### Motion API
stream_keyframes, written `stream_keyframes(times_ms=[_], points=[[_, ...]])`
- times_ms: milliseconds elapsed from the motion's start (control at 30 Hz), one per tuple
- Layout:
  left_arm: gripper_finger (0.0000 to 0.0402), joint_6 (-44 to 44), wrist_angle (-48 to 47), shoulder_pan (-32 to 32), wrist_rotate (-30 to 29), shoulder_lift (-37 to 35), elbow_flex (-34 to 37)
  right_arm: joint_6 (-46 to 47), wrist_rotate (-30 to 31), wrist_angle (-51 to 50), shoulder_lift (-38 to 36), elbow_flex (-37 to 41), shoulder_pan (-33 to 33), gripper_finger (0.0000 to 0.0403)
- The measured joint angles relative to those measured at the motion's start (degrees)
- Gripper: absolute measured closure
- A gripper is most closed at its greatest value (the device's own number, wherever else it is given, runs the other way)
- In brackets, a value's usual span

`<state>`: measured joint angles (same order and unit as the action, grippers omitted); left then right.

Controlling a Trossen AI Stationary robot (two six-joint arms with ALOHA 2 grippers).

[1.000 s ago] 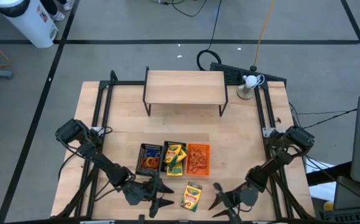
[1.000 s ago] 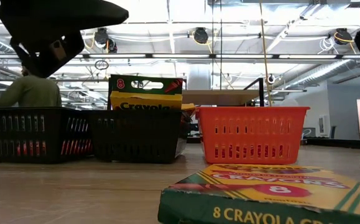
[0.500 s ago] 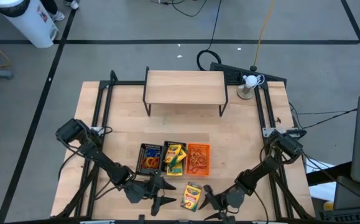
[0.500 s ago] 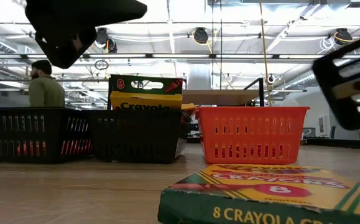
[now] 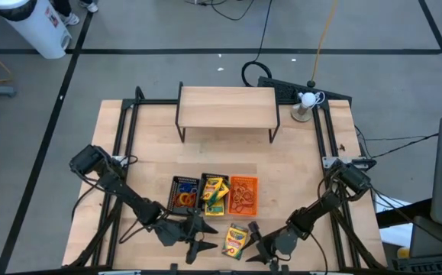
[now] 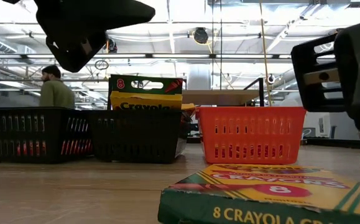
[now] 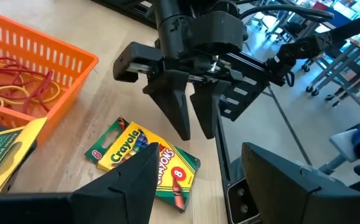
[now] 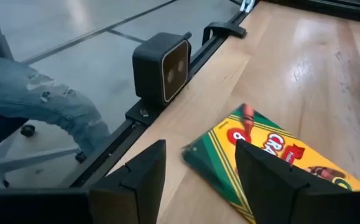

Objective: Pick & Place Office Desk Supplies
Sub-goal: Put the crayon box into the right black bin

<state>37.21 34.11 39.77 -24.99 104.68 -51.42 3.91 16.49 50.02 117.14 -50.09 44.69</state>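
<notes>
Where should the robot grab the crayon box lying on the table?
Best across its two long edges, coming straight down from above. The crayon box lies flat on the table with nothing touching its sides, and its narrow width likely fits between open jaws. The right gripper is beside it, already open.

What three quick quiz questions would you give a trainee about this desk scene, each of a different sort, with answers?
1. True or false: the loose crayon box lies inside the orange tray.
2. What does the orange tray hold? A) rubber bands B) a white ball C) nothing
3. Fill in: the right gripper, facing the loose crayon box, has its fingers ____.

Key: 1 false, it lies flat on the table; 2 A; 3 open.
</notes>
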Motion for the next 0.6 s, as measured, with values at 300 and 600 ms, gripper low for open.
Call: stream_keyframes(times_ms=[300,600], points=[[0.0172,0.1,0.0,0.0,1.0,0.0,0.0,-3.3,0.0,-2.2,0.0,0.0,-0.4,0.0222],[0.0172,0.1,-0.1,0.0,1.1,0.0,0.0,-3.2,-0.1,-2.4,0.0,0.0,-0.5,0.0222]])
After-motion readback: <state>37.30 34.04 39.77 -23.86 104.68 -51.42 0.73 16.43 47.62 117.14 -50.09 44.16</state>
